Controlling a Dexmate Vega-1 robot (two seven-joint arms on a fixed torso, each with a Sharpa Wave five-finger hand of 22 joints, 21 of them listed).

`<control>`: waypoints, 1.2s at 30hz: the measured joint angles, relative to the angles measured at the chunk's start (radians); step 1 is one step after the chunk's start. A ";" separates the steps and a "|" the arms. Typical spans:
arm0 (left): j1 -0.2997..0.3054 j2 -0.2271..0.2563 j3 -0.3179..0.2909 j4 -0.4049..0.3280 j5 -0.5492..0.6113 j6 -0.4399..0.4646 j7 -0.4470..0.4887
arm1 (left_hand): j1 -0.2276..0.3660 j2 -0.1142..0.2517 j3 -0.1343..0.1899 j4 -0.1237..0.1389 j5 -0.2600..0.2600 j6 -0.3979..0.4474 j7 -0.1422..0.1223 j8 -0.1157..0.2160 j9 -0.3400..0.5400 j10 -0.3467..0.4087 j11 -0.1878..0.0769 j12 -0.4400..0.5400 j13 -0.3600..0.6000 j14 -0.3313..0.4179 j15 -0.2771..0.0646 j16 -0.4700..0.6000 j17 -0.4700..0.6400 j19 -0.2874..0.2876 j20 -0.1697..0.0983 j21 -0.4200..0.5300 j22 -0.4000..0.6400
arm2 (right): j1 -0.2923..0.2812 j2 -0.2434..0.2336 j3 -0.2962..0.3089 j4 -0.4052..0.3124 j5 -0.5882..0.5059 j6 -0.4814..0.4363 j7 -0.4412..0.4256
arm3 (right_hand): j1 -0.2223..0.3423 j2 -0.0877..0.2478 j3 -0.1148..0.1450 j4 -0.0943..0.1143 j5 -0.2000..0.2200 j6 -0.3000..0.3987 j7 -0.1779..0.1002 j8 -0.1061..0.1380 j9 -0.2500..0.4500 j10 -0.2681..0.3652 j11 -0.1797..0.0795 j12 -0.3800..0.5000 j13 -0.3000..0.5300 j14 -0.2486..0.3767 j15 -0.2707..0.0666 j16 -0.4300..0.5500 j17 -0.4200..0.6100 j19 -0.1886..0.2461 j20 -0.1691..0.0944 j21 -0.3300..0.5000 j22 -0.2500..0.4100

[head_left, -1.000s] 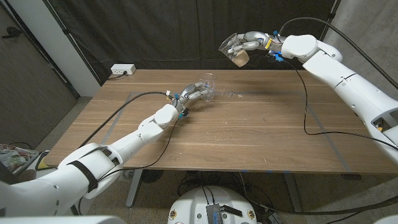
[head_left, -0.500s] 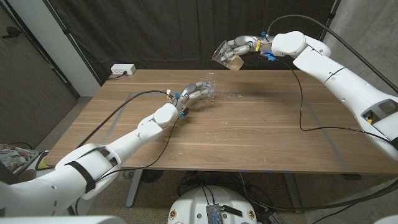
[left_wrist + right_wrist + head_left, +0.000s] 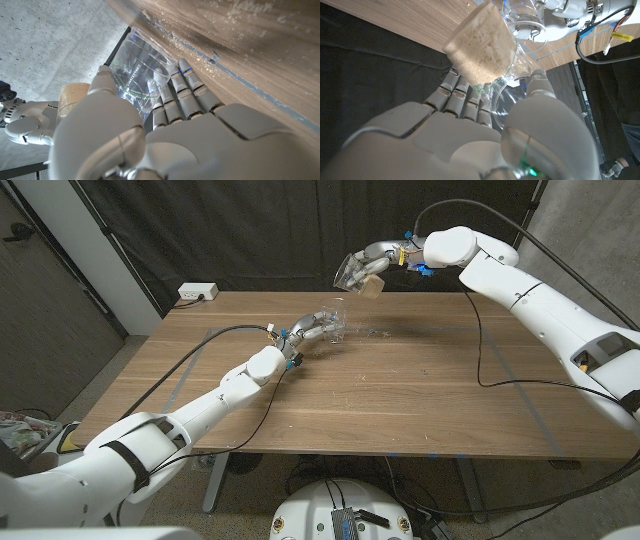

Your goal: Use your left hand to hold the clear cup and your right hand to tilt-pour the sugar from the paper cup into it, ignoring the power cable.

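Observation:
The clear cup [image 3: 331, 318] stands on the wooden table [image 3: 400, 390] toward its far middle, and my left hand [image 3: 300, 332] grips it from the side. In the left wrist view my fingers [image 3: 182, 95] wrap the clear cup [image 3: 134, 80]. My right hand [image 3: 385, 255] is in the air, above and to the right of that cup. It holds a second cup [image 3: 360, 275] tilted on its side. This cup's wall looks clear, and a tan mass of sugar [image 3: 482, 45] sits inside it. From the right wrist, the clear cup [image 3: 525, 20] lies beyond the sugar.
A black cable [image 3: 200, 348] runs across the table's left half to my left wrist. Another [image 3: 483, 330] hangs from my right arm over the right half. A white power strip [image 3: 197, 292] sits at the far left corner. A few grains [image 3: 375, 332] lie beside the clear cup.
My right hand has carried the tilted sugar cup leftward, closer to above the clear cup. The left hand and clear cup have not moved.

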 measured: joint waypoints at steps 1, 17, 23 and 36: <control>0.000 0.000 0.001 0.000 0.000 0.000 0.000 | 0.000 0.000 0.000 0.000 0.000 0.000 0.000 0.000 0.000 0.002 -0.002 0.000 0.000 0.000 0.000 0.000 0.000 0.000 0.000 0.000 0.000 | 0.002 0.002 -0.003 -0.003 -0.010 0.000 0.004 | 0.000 0.000 0.000 0.000 0.000 0.000 0.000 0.000 0.000 0.000 0.000 0.000 0.000 0.002 0.002 0.000 0.000 0.000 0.000 0.000 -0.001; -0.023 -0.010 0.013 0.037 0.011 -0.023 -0.013 | 0.004 0.004 0.000 0.000 0.000 0.000 0.000 0.000 0.000 0.004 -0.004 -0.003 0.001 0.000 0.000 -0.006 0.005 0.000 0.000 0.000 0.000 | 0.010 0.033 -0.037 -0.018 -0.123 0.015 0.025 | 0.000 0.000 0.007 0.001 -0.001 0.004 -0.004 -0.001 -0.001 0.005 -0.005 -0.005 0.005 0.007 -0.003 0.000 -0.004 0.000 0.000 0.005 -0.006; -0.036 -0.020 0.020 0.073 0.021 -0.053 -0.019 | 0.004 0.004 0.000 0.000 0.000 0.000 0.000 0.000 0.000 0.004 -0.004 -0.004 0.001 0.000 0.000 -0.006 0.005 -0.004 0.004 0.000 0.000 | 0.011 0.045 -0.045 -0.018 -0.156 0.024 0.029 | -0.003 -0.003 0.007 0.001 -0.001 0.011 -0.004 -0.001 -0.002 0.015 -0.004 -0.006 0.005 0.007 -0.003 0.000 -0.004 0.000 0.000 0.005 -0.006; -0.040 -0.018 0.027 0.093 0.040 -0.091 -0.015 | 0.004 0.004 -0.003 -0.003 0.000 0.004 -0.004 0.006 0.000 0.004 -0.004 -0.004 0.000 0.000 0.000 -0.010 0.009 -0.004 0.004 0.006 0.000 | 0.014 0.066 -0.052 -0.010 -0.207 0.038 0.036 | -0.009 0.004 0.007 0.001 0.000 0.013 -0.006 -0.003 -0.002 0.016 -0.006 -0.008 0.005 0.006 -0.003 0.000 -0.004 -0.004 -0.003 0.009 -0.010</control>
